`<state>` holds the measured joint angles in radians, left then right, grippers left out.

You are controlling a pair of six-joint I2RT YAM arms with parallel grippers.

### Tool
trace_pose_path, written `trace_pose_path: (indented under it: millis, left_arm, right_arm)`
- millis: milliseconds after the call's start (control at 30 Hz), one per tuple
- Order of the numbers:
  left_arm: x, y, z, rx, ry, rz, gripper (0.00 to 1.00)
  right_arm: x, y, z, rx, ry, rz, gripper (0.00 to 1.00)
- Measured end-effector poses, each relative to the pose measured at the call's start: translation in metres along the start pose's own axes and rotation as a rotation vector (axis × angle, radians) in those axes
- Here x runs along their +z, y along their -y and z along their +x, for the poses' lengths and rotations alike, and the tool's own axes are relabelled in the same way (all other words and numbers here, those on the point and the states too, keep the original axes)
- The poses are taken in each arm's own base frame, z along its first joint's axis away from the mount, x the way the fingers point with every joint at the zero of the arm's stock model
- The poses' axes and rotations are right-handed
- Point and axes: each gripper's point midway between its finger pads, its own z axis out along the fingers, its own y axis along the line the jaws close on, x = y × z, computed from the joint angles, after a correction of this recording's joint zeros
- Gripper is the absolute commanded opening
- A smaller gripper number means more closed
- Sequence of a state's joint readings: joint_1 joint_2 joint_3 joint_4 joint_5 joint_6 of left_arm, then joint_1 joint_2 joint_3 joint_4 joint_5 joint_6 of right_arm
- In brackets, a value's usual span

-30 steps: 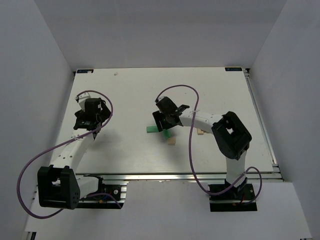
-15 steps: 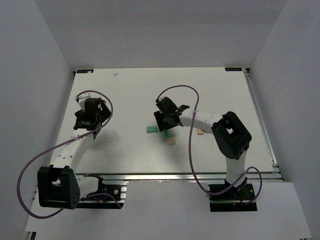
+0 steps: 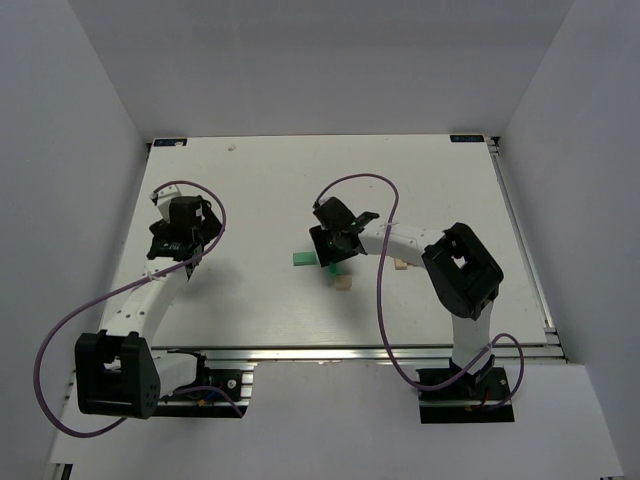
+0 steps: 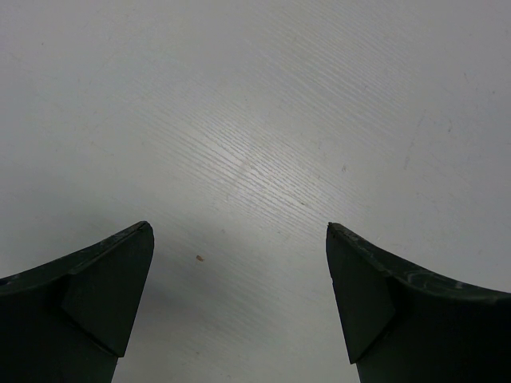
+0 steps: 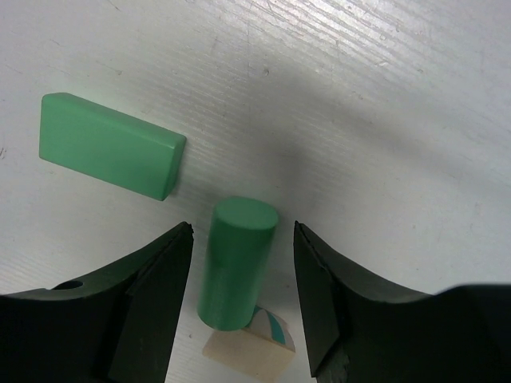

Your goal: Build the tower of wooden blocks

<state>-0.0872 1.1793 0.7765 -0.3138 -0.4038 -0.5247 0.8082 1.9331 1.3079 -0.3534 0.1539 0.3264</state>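
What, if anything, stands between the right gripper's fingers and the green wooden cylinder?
Nothing visible does. The green wooden cylinder sits inside the open right gripper, with a clear gap on each side. The green rectangular wooden block lies apart, outside the fingers; a tan block shows at the cylinder's near end.

A green cylinder (image 5: 235, 271) sits between the spread fingers of the right gripper (image 5: 242, 230), with a narrow gap on each side and its lower end at a tan block (image 5: 247, 351). A flat green block (image 5: 112, 146) lies near one finger, not touching the cylinder. The left gripper (image 4: 239, 231) hangs wide apart over bare table (image 4: 255, 120).
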Motion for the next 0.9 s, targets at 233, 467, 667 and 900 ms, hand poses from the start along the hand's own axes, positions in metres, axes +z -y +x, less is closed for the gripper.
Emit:
trace_pose_path:
  millis: [233,467,667,900]
  left_arm:
    - [0.0,0.0,0.0,0.0,0.0,0.0,0.98]
    - [-0.0001,0.0,-0.0001,0.0,0.0,0.0,0.98]
    - [-0.0008,0.0002,-0.0009,-0.001,0.003,0.002,0.98]
    - [-0.0035,0.0018,-0.0036,-0.006,0.01,0.014,0.98]
  right_arm:
    - [0.0002,-0.0004,0.0016,0.007,-0.005,-0.002,0.47]
    - [0.0001,-0.001,0.0023,0.009,-0.008,-0.005,0.34]
    - [0.0001,-0.0027,0.0023,0.009,-0.009,-0.015,0.24]
    - [-0.001,-0.0082,0.0038,-0.015,0.041,-0.072,0.1]
